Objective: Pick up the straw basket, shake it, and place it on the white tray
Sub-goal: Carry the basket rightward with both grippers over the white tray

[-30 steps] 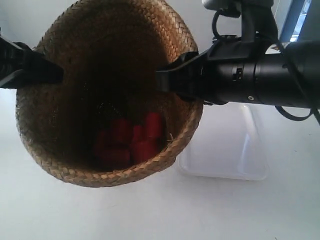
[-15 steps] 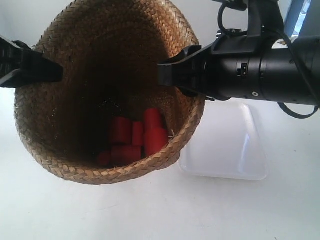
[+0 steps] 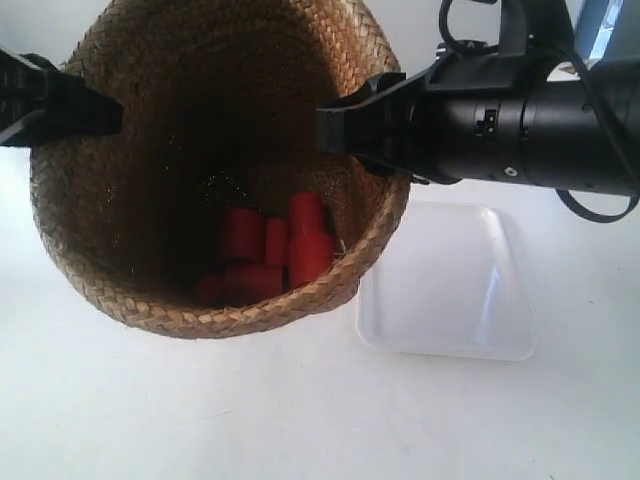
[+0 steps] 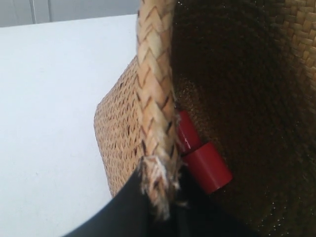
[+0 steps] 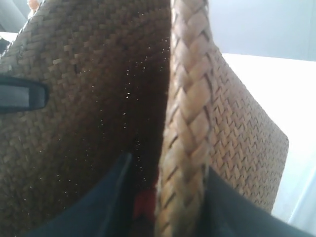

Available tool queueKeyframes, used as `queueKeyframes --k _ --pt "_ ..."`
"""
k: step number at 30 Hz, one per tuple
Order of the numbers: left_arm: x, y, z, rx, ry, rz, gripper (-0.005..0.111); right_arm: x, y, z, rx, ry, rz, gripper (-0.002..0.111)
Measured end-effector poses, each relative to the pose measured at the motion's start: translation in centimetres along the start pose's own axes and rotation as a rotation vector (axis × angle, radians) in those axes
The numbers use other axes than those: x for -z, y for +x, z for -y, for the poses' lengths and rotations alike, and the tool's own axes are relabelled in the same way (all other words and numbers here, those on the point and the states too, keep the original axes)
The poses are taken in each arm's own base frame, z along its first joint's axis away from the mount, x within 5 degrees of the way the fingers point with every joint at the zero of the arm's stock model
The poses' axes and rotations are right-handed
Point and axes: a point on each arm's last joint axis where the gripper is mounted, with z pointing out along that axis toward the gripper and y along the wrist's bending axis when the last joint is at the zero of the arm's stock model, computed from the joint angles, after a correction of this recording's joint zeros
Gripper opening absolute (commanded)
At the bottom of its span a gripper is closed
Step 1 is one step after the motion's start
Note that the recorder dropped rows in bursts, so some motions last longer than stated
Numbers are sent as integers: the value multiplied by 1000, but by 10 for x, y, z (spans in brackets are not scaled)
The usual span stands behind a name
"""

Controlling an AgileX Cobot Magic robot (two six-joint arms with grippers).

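Observation:
The straw basket hangs tilted in the air, its mouth turned toward the exterior camera. Several red cylinders lie inside against its lower wall. The gripper of the arm at the exterior view's left pinches one side of the rim, and that of the arm at the exterior view's right pinches the other. My left gripper is shut on the braided rim, beside a red cylinder. My right gripper is shut on the rim. The white tray lies below, partly hidden by the basket.
The white tabletop spreads under the basket and around the tray. A blue-edged panel stands at the exterior view's upper right behind the thick black arm. A black cable loops off that arm.
The basket has moved upward in the exterior view with both grippers still on its rim. The red cylinders still lie together inside. More of the tray is uncovered.

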Motion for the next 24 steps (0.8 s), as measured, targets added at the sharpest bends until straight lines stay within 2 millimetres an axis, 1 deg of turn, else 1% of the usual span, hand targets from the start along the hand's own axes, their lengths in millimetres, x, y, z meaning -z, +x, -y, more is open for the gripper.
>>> queueKeyframes --k 2,5,7,9,13,15,19,24 --pt "-1 -9 1 -6 6 11 0 2 -9 0 7 5 23 0" --pt "-6 -26 2 -10 26 14 0 7 -27 5 -4 24 58 0" --pt "-10 -37 3 2 38 15 0 12 -36 11 -4 49 53 0" --pt "-17 -44 1 28 48 3 0 15 -41 18 15 88 17 0" --pt "-30 -52 0 49 71 -39 0 19 -47 35 18 191 -84 0" --pt "-39 -54 3 58 91 -59 0 21 -52 40 19 228 -118 0" --pt "-58 -57 14 69 134 -93 0 23 -60 53 14 285 -171 0" --pt "-88 -56 28 84 159 -141 0 23 -66 70 -1 342 -234 0"
